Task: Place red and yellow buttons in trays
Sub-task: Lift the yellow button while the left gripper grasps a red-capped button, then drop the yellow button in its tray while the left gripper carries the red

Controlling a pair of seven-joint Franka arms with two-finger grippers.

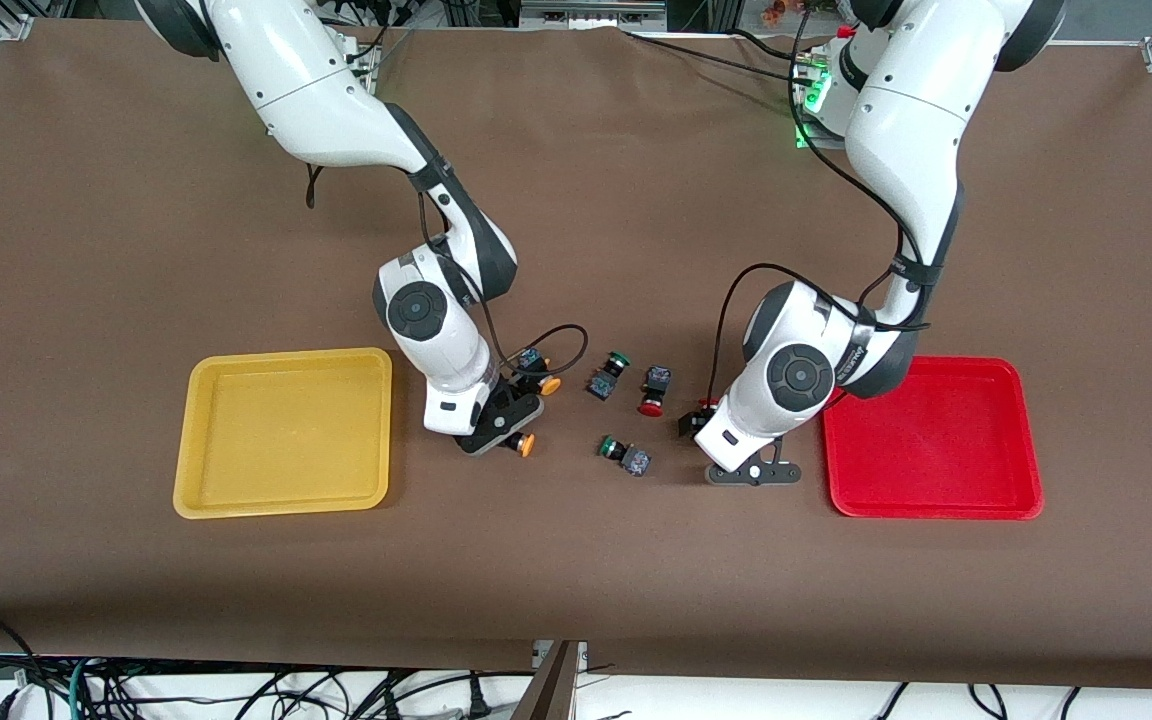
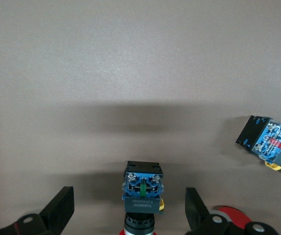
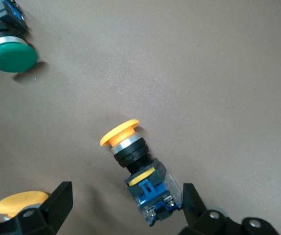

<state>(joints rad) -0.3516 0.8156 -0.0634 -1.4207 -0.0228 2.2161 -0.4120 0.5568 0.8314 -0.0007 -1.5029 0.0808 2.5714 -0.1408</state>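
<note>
My right gripper (image 1: 498, 425) (image 3: 126, 196) is open and low over the table, its fingers either side of the dark body of a yellow button (image 3: 130, 156) (image 1: 523, 443) lying on its side. A second yellow button (image 1: 543, 378) (image 3: 20, 203) lies close beside it. My left gripper (image 1: 721, 432) (image 2: 128, 196) is open, its fingers either side of a red button (image 2: 143, 188) (image 1: 700, 417). The other red button (image 1: 652, 392) lies between the arms. The yellow tray (image 1: 281, 355) and the red tray (image 1: 926, 362) lie at the right arm's and left arm's ends.
Two green-capped buttons (image 1: 611, 372) (image 1: 622, 455) lie among the others mid-table; one green cap (image 3: 12, 56) shows in the right wrist view. Another button's body (image 2: 268, 142) lies apart from the left gripper. The brown cloth's edge runs along the front.
</note>
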